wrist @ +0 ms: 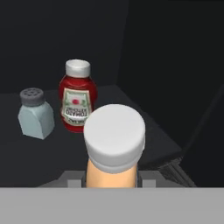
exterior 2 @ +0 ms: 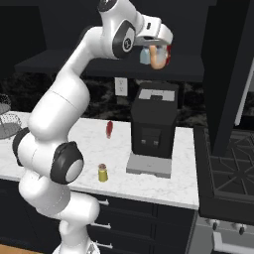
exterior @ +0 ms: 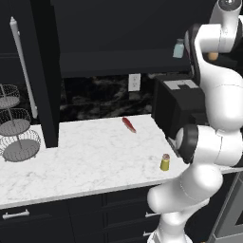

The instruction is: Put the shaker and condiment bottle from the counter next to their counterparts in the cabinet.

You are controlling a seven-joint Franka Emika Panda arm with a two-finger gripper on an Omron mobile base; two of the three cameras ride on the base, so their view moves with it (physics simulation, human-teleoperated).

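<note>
My gripper (exterior 2: pixel 158 52) is shut on the condiment bottle (exterior 2: pixel 157 60), an orange bottle with a pale cap (wrist: pixel 114 133), held up at the cabinet shelf (exterior 2: pixel 74 67). Just beyond it on the shelf stand the counterparts: a red bottle (wrist: pixel 78 98) with a white label and, to its left, a pale blue-grey shaker (wrist: pixel 36 113). In the left base view the blue shaker (exterior: pixel 178 48) shows beside the arm, with the orange bottle (exterior: pixel 213 56) peeking out behind it. The yellow-green shaker (exterior: pixel 164 162) stands upright near the front edge of the marble counter (exterior: pixel 85 156).
A black coffee machine (exterior 2: pixel 154 124) stands on the counter under the shelf. A small red item (exterior: pixel 128 124) lies further back on the counter. A tiered wire basket stand (exterior: pixel 16 128) is at the far left, a stove (exterior 2: pixel 228 168) at the right.
</note>
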